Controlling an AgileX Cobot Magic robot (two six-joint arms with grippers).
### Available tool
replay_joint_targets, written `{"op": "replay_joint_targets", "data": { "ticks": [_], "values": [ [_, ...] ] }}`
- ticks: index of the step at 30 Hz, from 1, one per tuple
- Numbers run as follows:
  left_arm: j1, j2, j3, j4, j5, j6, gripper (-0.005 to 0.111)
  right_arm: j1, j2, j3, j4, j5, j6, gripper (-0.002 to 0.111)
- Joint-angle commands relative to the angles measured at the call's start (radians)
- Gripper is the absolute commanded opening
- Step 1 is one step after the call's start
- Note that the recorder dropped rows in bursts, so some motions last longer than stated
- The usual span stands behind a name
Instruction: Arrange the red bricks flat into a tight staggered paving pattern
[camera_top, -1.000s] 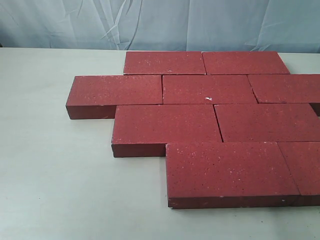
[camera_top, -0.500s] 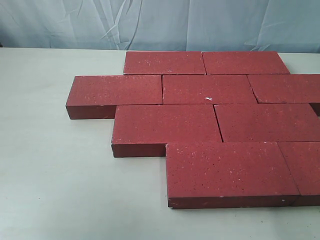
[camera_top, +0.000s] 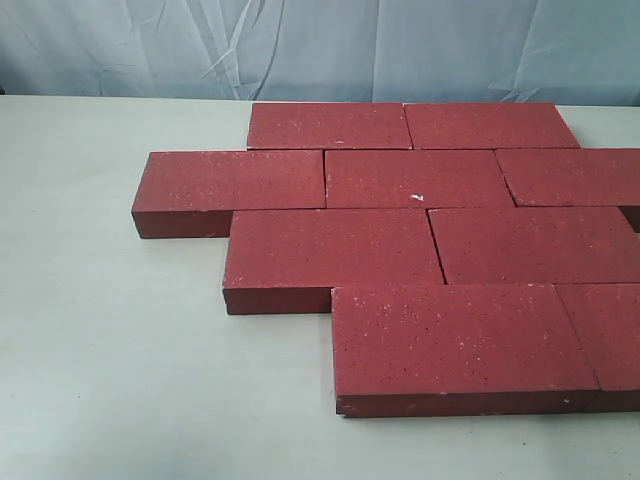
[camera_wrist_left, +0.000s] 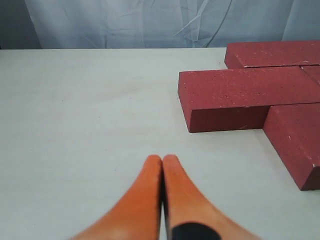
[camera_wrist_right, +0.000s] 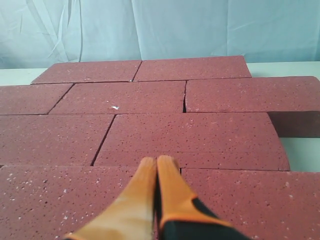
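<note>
The red bricks (camera_top: 420, 180) are lying flat on the tabletop (camera_top: 100, 350) in four staggered rows, edges touching. One is showing a white chip (camera_top: 418, 196). The left claw (camera_wrist_left: 162, 159) is pointing over bare tabletop beside them, fingers pressed together. The right claw (camera_wrist_right: 156, 161), likewise closed, is hanging above the bricks.

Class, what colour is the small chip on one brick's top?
White. The chip stands out on its dark-red brick, clearest in the exterior view.

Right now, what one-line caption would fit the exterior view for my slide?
Nine red bricks lying flat in four staggered rows on a pale table, before a blue cloth backdrop.
</note>
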Motion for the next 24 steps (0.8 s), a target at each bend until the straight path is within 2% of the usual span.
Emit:
{"op": "replay_joint_targets", "data": {
  "ticks": [1, 4, 15, 19, 24],
  "values": [
    [0.004, -0.098, 0.079, -0.002, -0.052, -0.001, 0.0, -0.005, -0.007, 0.003, 0.0, -0.014, -0.002, -0.001],
    [0.004, -0.163, 0.108, 0.0, -0.056, -0.001, 0.0, -0.005, -0.007, 0.003, 0.0, -0.014, -0.002, -0.001],
    [0.004, -0.163, 0.108, 0.069, -0.077, -0.012, 0.0, -0.005, -0.007, 0.003, 0.0, -0.014, -0.002, -0.001],
    [0.004, -0.163, 0.108, 0.211, -0.081, -0.205, 0.0, -0.005, -0.007, 0.003, 0.0, -0.014, -0.002, -0.001],
    [0.004, -0.163, 0.108, 0.211, -0.082, -0.216, 0.0, -0.005, -0.007, 0.003, 0.0, -0.014, -0.002, -0.001]
  ]
}}
